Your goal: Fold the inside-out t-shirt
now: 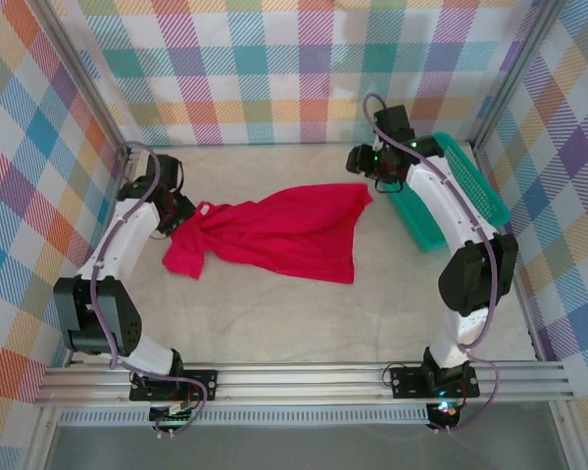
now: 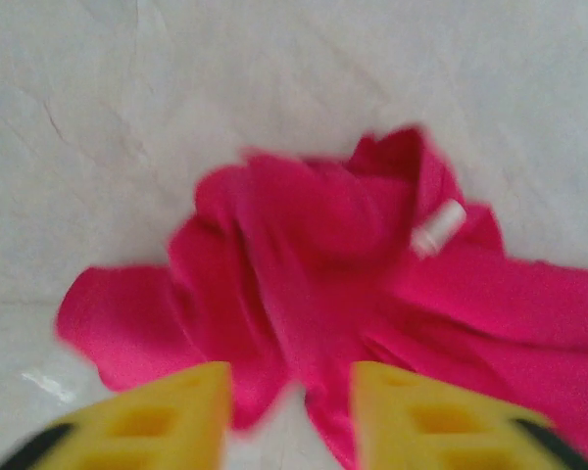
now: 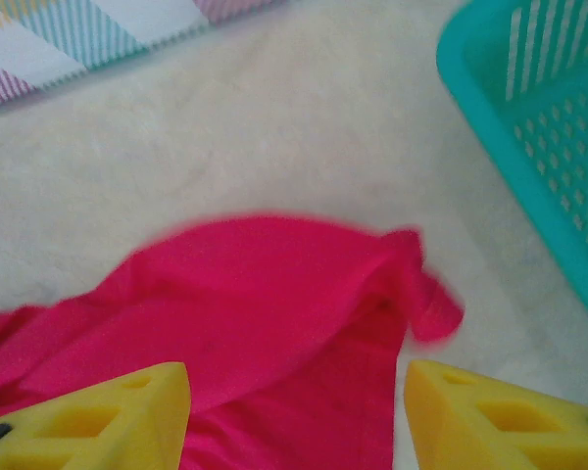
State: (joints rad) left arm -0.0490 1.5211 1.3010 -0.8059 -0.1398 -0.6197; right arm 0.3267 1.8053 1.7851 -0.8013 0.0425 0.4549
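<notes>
Top external view: a plain bright red short-sleeved cloth t-shirt (image 1: 274, 233) lies crumpled on the pale cloth-covered table (image 1: 274, 323), in its middle and a little toward the far edge. Its long axis runs from the table's left edge toward the far right corner. The end toward the left edge is gathered into a narrow, twisted bunch. The end toward the right fans out wide, with one corner reaching toward the far right and another toward the near edge.

Left wrist view: the bunched end of the t-shirt (image 2: 323, 294) carries a small white neck label (image 2: 438, 227), so the neck end points toward the table's left edge. The label is blurred and no writing on it can be read. The left gripper (image 2: 289, 392) hangs above this end with its yellow fingers (image 2: 167, 416) apart and nothing held between them. From above, the left gripper (image 1: 181, 215) sits just beside the bunch.

Right wrist view: the far right corner of the t-shirt (image 3: 225, 323) ends in a small curled tip. The right gripper (image 3: 294, 392) hangs over it, its yellow fingers (image 3: 500, 416) spread wide and not closed on the cloth. From above, the right gripper (image 1: 363, 164) is at that corner.

A teal plastic mesh basket (image 1: 467, 186) stands along the table's right edge near the far corner, apart from the t-shirt; its wall (image 3: 529, 147) also appears in the right wrist view.
</notes>
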